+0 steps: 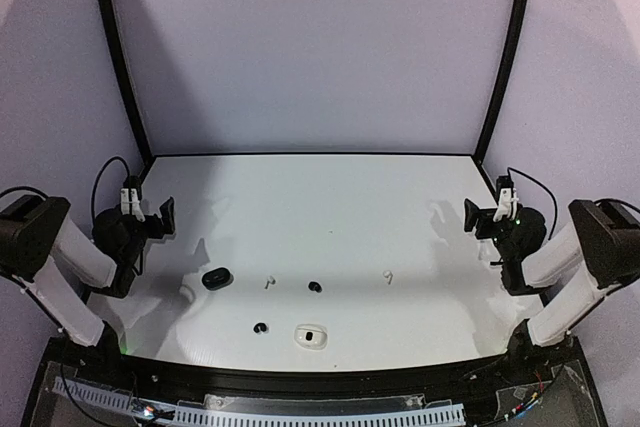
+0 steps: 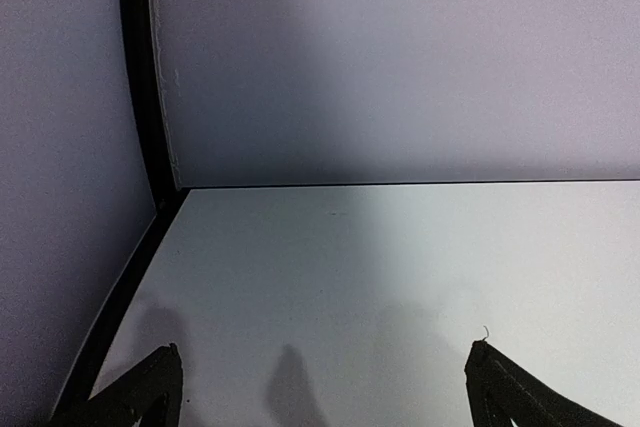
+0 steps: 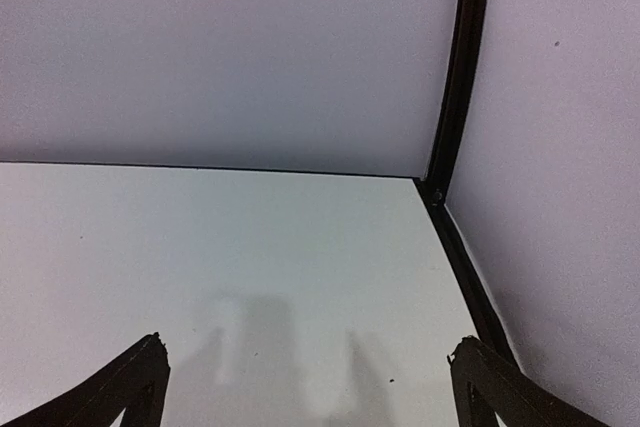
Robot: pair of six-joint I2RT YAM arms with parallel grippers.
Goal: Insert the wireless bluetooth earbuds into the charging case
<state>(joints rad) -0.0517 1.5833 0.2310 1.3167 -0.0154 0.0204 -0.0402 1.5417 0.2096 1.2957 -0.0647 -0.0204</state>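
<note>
Lower centre of my overhead view, I count four earbuds loose on the table (image 1: 330,207): left white earbud (image 1: 268,283), right white earbud (image 1: 388,275), upper black earbud (image 1: 315,288), lower black earbud (image 1: 261,328). Two cases sit among them, black case (image 1: 216,278) and white case (image 1: 311,335). Left gripper (image 2: 322,347) and right gripper (image 3: 308,341) hang at the frame's edges, fingers spread wide, holding nothing.

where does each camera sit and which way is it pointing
Top external: above and behind the arms, looking down at the table; shows both arms, left gripper, right gripper, black case, white case and earbuds.
Left wrist: on the left arm, facing the table's far left corner; its spread fingertips show at the bottom.
Right wrist: on the right arm, facing the far right corner; its spread fingertips show too.
Shared: both wrist views show only table and wall, no earbuds.
</note>
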